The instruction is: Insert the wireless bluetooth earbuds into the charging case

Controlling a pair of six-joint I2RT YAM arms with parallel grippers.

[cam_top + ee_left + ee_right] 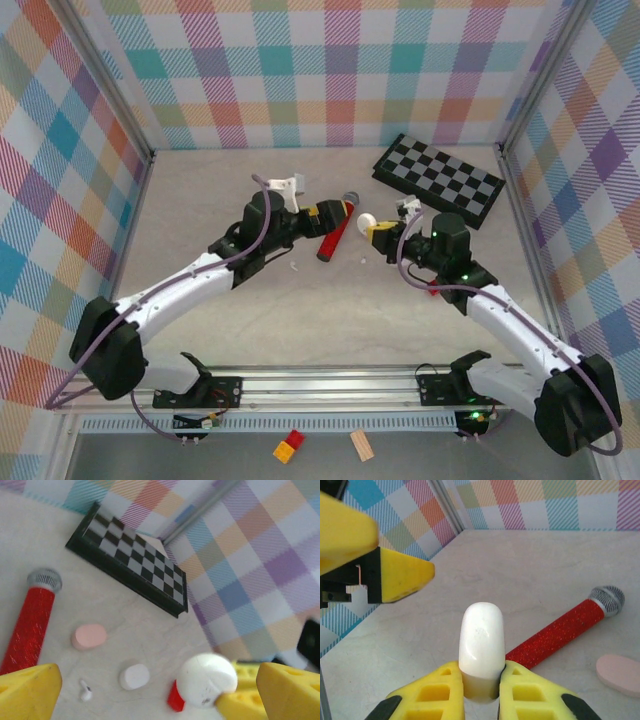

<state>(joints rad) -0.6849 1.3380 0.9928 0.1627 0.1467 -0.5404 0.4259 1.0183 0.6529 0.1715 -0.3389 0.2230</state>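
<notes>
Right gripper (pixel 481 671) clamped on a white charging case (pixel 481 635); left gripper (pixel 335 212) spread wide close by.
What looks like one small white earbud (pixel 86 692), blurry, lies on the table (pixel 35 545) between the red microphone (pixel 30 625) and a smaller white case (pixel 135 676), with a pink case (pixel 89 636) near.

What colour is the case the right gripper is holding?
White; the case in the right gripper shows best in the right wrist view.

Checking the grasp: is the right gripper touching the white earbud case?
Touching. The right wrist view shows the right gripper with its yellow fingers pressed against both sides of the white earbud case, with no gap.
</notes>
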